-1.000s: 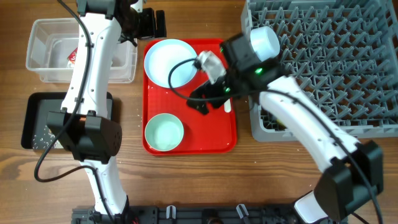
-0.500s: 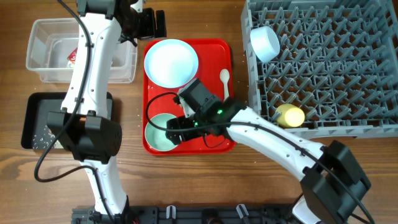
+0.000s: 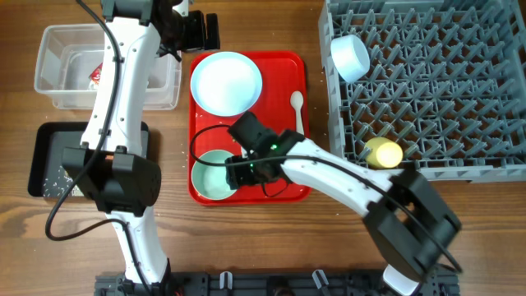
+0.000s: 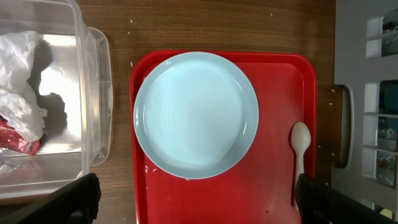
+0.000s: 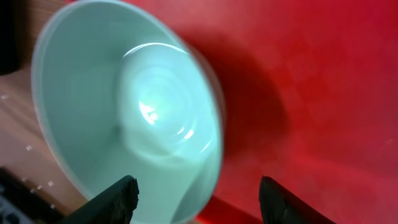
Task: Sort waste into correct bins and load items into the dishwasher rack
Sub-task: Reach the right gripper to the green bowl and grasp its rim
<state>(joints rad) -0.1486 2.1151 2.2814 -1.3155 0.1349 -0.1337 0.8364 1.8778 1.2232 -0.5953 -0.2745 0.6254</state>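
Right wrist view: the green bowl (image 5: 124, 112) sits upright on the red tray (image 5: 323, 93), and the right gripper (image 5: 198, 198) is spread over its near rim, one finger above the inside of the bowl and the other outside the wall, neither one visibly pressing on it. From overhead, this bowl fills the 7 o'clock corner of the red tray, with the right arm reaching in from 4 o'clock. At 12 o'clock from the bowl, in the far half of the same tray, lies the round blue plate (image 3: 226, 82), and at 2 o'clock the white spoon (image 3: 297, 111) lies along the tray's right edge, bowl end pointing away. Just beyond that edge, at 3 o'clock, stands the grey dish rack (image 3: 427, 82); a blue bowl (image 3: 349, 56) rests tilted among the pegs at its far left corner and a yellow cup (image 3: 383, 152) lies near its front edge. At 10 o'clock from the tray is the clear tub (image 3: 57, 74), holding a red-and-white wrapper (image 3: 96, 76) and white tissue (image 4: 18, 56). At 9 o'clock the black tray (image 3: 41, 156) has grains of rice (image 3: 57, 185) in its near end. The left gripper (image 4: 199, 200) hangs over the tray's far side with its fingers wide apart and nothing between them. Everything rests on a wooden desk (image 3: 33, 255).
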